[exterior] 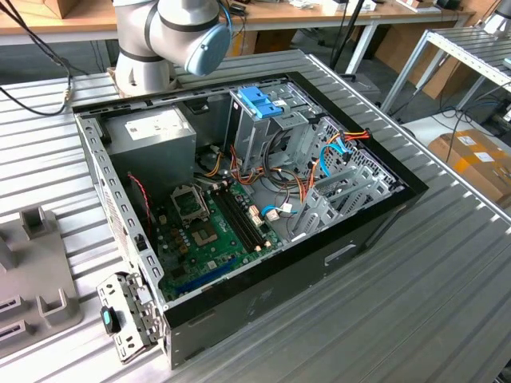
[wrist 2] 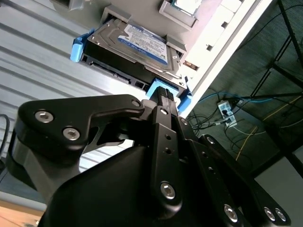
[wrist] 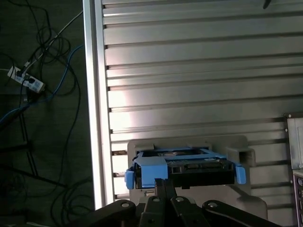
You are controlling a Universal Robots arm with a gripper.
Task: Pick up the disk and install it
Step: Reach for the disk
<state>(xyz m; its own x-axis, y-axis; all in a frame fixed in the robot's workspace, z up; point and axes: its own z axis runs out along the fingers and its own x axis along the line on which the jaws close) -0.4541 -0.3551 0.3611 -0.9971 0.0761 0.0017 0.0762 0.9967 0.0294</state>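
In both wrist views the disk (wrist 2: 137, 45) stands upright on its end in a shallow grey holder (wrist: 239, 152) that sits on the ribbed metal desk (wrist: 189, 71), close to the desk's edge. It is a grey metal hard drive framed by light blue plastic rails. Its broad side carries a blue-and-white label, and I cannot make out the print on it. The black gripper (wrist 2: 163, 93) is at the drive's near end. Its jaws are drawn together with almost no gap, and their tips are just above the blue handle toward one side of the drive. They are not holding that handle. The disk still rests in its holder.

In the exterior view an open computer case (exterior: 335, 257) lies on its side in the middle of the desk. Inside it:
- A grey power supply (exterior: 152, 136) with a white sticker sits in the upper left corner.
- A green motherboard (exterior: 207, 231) covers the lower left part.
- A metal drive cage (exterior: 267, 140) stands in the upper middle, with a blue plastic bracket (exterior: 259, 102) sticking out of its top.
- Loose orange, blue and white cables (exterior: 331, 150) run through the right part.

The robot arm (exterior: 172, 32) rises behind the case at the top of the frame. A grey moulded fixture (exterior: 36, 271) lies on the desk at the exterior view's left. A cardboard box (exterior: 475, 159) stands on the floor at the right edge. In the first wrist view a white power strip (wrist: 26, 80) lies among cables on the floor beyond the desk's edge.
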